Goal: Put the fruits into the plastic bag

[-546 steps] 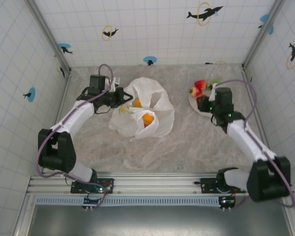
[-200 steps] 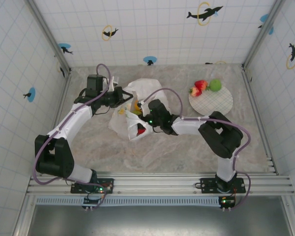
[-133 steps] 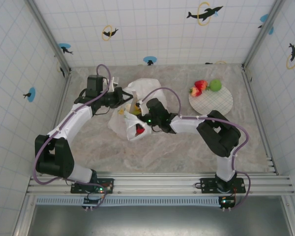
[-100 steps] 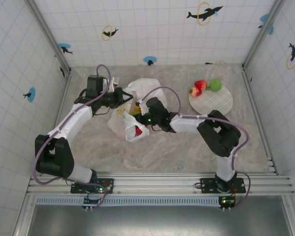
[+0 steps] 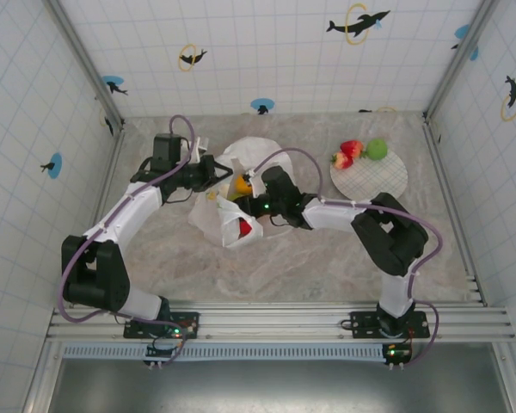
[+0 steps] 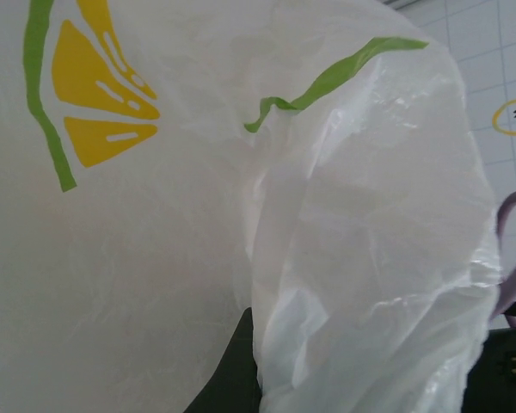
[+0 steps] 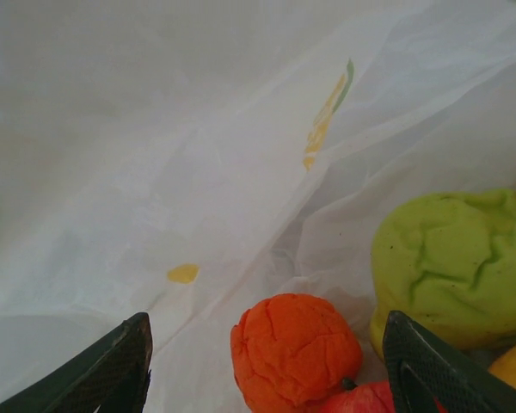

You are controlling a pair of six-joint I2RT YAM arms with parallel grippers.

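**Right gripper (image 7: 265, 331) lets go inside the bag (image 5: 256, 153)**

The right gripper's jaws stand wide apart and empty in the bag's mouth. A second ago they were narrower, and shortly before that this arm was over at the plate (image 5: 378, 182). A red fruit (image 5: 244, 228) lies low in the bag, showing through the thin film, so we count this drop as done. In the wrist view we look past the spread fingers (image 7: 120, 370) at an orange (image 7: 297, 348) and a lumpy green fruit (image 7: 451, 262) lying together in the bag, and neither is pinched. The arm has also drawn back a little from where it reached half a second ago.

The left gripper (image 5: 211, 169) is clenched on the bag's rim on the left, in the same spot as before, and it holds the mouth up and open.

On the plate, well apart to the right, we see a strawberry (image 5: 351, 149), a smaller red fruit (image 5: 342, 160) just beside it and a green apple (image 5: 377, 149). We judge the task well along but unfinished. The right arm needs to lift clear without dragging the film, then return for these three.
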